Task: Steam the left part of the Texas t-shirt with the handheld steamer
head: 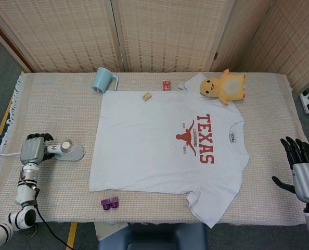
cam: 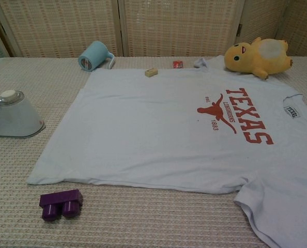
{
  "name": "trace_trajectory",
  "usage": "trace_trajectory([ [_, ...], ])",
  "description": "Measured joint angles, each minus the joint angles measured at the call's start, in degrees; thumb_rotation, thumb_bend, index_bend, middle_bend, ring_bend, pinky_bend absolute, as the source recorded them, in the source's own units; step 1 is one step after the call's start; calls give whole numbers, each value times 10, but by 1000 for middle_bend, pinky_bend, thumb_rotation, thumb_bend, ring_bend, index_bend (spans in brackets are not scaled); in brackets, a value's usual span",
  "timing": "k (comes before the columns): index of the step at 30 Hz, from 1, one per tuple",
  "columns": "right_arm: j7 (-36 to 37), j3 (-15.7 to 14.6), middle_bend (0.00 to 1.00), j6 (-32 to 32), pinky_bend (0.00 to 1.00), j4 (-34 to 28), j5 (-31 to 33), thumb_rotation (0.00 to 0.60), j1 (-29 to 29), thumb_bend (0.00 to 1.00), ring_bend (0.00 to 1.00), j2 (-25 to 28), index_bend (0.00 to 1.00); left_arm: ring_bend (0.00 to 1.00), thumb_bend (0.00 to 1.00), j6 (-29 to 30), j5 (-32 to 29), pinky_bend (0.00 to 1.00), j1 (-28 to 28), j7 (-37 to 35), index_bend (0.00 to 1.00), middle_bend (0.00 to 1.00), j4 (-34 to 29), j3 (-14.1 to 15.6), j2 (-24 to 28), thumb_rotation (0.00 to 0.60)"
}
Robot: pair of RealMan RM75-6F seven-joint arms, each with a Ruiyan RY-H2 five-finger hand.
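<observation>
The white Texas t-shirt [head: 165,146] [cam: 169,129] lies flat mid-table, its hem to the left and its collar to the right. The white handheld steamer [head: 67,151] [cam: 14,116] stands on the cloth left of the hem. My left hand [head: 32,148] sits at the rear end of the steamer's handle with dark fingers curled over it; a grip on the handle is not plain. In the chest view only a dark sliver of that hand shows at the left edge. My right hand [head: 303,169] hovers off the table's right front corner, fingers apart and holding nothing.
A blue mug [head: 103,79] [cam: 94,55] lies beyond the shirt's far left corner. A beige block [head: 147,96], a red item [head: 166,85] and a yellow plush [head: 224,86] sit along the far edge. A purple block [head: 110,203] [cam: 60,204] lies in front of the hem.
</observation>
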Motion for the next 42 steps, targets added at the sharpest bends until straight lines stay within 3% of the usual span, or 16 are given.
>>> trace_trajectory([
  [3,-2,0,53,1,69,-2,1,600,0,66,0,0,0,376,372,-5,2,303,-8,-11,522,521,32,-3,-16,600],
  [10,-3,2,53,-1,69,-2,8,600,-1,67,0,-2,0,586,365,-18,21,543,-25,-66,743,736,109,-4,-52,600],
  [16,-2,2,53,-9,69,-1,15,600,1,67,0,-3,0,762,366,-22,52,686,-29,-138,889,917,137,4,-65,600],
  [20,-2,0,53,-23,71,-3,17,600,6,67,0,-3,0,834,371,-10,77,741,-28,-199,952,989,147,9,-68,600],
  [25,1,-11,59,-70,76,-12,11,600,23,85,0,3,0,870,380,36,113,762,-26,-280,987,1000,159,13,-68,600],
  [27,4,-17,61,-93,76,-17,6,600,32,161,0,7,0,871,382,63,128,763,-26,-299,986,1000,158,13,-64,600],
  [31,17,-29,72,-146,84,-29,-6,600,58,559,0,13,0,867,380,101,151,762,-26,-319,982,1000,135,13,-51,600],
  [34,29,-39,80,-191,87,-33,-13,600,78,742,0,13,0,867,378,115,162,762,-28,-317,978,1000,98,14,-38,600],
  [37,42,-48,96,-246,87,-30,-20,600,105,863,4,10,0,865,378,127,178,762,-34,-301,978,1000,48,17,-24,600],
  [42,73,-60,117,-306,87,-1,-28,600,146,945,22,-10,0,864,378,128,202,763,-57,-241,978,1000,-26,22,-14,600],
])
